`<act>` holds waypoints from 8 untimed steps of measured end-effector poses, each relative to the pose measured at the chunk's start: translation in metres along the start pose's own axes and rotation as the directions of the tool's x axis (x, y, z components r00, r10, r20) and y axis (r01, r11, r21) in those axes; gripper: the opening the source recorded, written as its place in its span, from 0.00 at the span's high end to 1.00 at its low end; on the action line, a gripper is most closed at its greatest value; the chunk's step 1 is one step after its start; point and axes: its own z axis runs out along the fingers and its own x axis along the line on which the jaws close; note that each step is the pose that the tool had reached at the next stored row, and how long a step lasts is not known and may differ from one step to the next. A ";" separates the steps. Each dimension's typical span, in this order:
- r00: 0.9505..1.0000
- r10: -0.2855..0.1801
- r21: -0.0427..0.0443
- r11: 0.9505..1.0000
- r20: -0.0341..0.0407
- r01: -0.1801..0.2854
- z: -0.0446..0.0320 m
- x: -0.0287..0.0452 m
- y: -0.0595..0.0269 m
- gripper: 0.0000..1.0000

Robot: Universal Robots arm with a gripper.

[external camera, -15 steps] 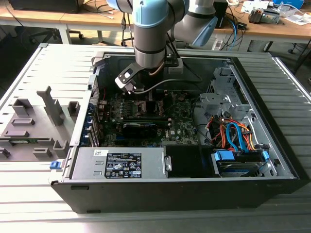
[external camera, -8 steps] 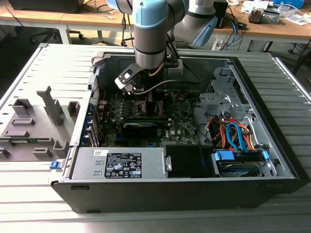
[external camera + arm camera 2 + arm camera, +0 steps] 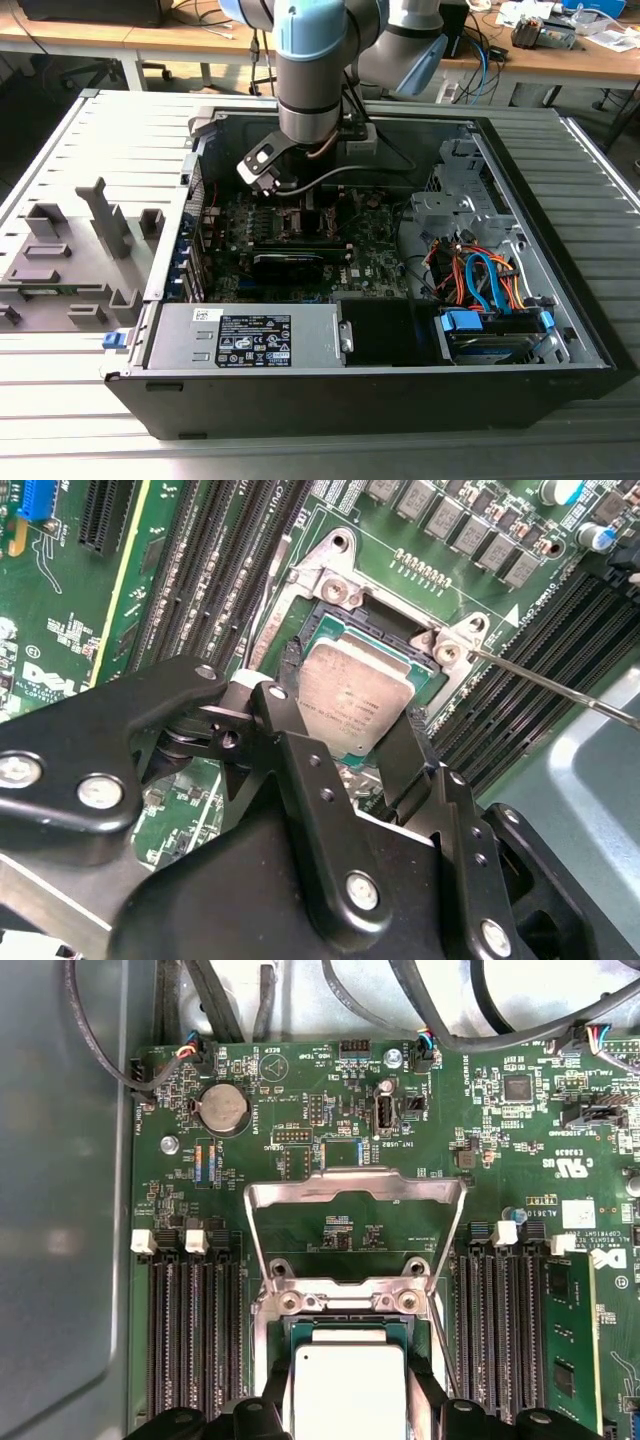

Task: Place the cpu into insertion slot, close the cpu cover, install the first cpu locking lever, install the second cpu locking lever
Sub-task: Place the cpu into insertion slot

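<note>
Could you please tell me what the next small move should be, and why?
Probably ease the cpu straight down: the gripper fingers clasp its edges, it seems to sit slightly above the insertion slot, and the cpu cover stands open.

White print on motherboard (image 3: 300,1075); printed label (image 3: 255,340) on power supply (image 3: 185,340).

The cpu (image 3: 355,705), a flat square chip with a silvery-grey metal top and a thin green edge, sits squarely over the insertion slot (image 3: 393,628), clasped on two opposite sides by the pincer (image 3: 352,690). Whether it is fully seated cannot be told. The dark slot shows as a strip past the chip's far edge. The cpu cover (image 3: 355,1182), a thin silvery frame with a square window, stands swung open on its hinge. A locking lever (image 3: 560,692), a thin metal rod, angles away, unlatched.
</note>
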 end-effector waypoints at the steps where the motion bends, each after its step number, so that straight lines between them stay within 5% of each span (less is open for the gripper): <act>1: 1.000 0.000 0.000 1.000 0.000 0.000 0.0003 0.0000 0.0002 0.46; 8: 1.000 -0.002 0.000 1.000 0.001 0.002 0.0008 0.0000 0.0005 0.46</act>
